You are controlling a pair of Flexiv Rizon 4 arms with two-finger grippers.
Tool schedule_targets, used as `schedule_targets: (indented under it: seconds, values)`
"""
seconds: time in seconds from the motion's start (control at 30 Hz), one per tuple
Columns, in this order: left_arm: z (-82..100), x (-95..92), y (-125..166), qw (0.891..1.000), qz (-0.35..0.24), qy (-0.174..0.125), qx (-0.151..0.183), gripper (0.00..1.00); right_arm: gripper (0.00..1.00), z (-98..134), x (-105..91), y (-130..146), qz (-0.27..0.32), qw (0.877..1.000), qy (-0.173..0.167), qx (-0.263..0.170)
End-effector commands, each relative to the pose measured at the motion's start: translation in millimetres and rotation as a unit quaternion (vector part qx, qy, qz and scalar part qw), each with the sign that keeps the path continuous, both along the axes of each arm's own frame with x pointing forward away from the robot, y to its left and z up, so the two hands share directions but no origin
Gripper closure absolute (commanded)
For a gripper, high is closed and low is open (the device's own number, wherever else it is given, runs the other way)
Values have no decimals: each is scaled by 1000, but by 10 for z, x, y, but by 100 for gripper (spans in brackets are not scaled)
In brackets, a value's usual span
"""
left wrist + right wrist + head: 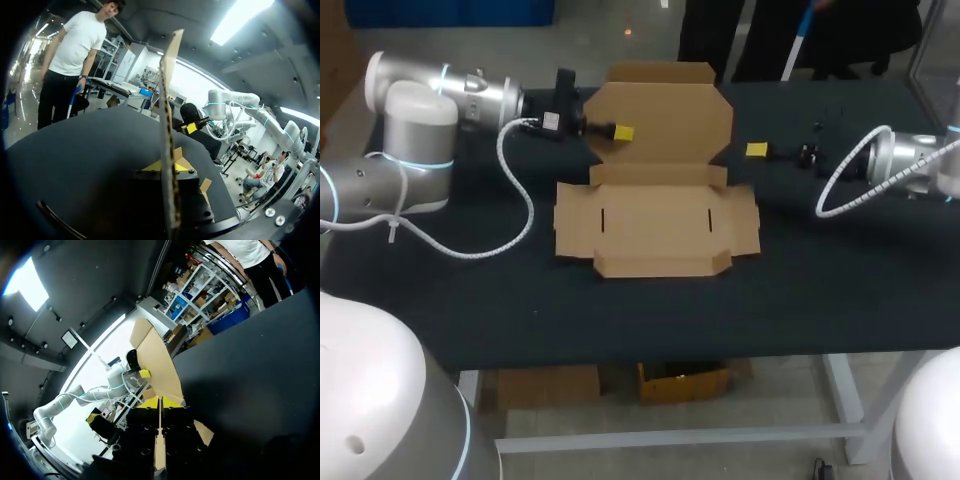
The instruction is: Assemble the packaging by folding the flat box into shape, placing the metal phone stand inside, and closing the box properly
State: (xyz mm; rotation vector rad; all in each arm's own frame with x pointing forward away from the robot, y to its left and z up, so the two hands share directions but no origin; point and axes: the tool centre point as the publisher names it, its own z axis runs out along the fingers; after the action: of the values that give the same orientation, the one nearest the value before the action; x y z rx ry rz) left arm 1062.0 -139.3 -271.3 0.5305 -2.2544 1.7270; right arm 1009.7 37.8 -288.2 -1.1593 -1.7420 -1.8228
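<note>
The brown cardboard box (655,225) lies unfolded in the middle of the table, its side flaps flat. Its lid panel (665,115) stands raised at the back. My left gripper (623,132) is shut on the lid's left part. In the left wrist view the cardboard (167,150) runs edge-on between the yellow fingertips (152,166). My right gripper (757,150) hovers just right of the lid, shut, touching nothing. From the right wrist, the shut right gripper (159,402) faces the lid (157,365) and the left gripper (145,373). No phone stand shows.
The dark table (820,280) has bare room in front of and to the right of the box. The left arm's white cable (515,200) loops over the table beside the box's left flap. The right arm's cable (840,185) hangs at the right.
</note>
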Motion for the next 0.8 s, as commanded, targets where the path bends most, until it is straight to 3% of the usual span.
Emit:
schedule_targets:
  seconds: [0.03, 0.8]
  values:
    - [39, 85, -16, 1000, -5, -10, -3, 100, 100, 84, -132, -47, -21, 999, -1, -24]
    - [308, 267, -215, 993, -36, -106, -35, 100, 100, 201, -795, -281, -49, 990, -44, -122]
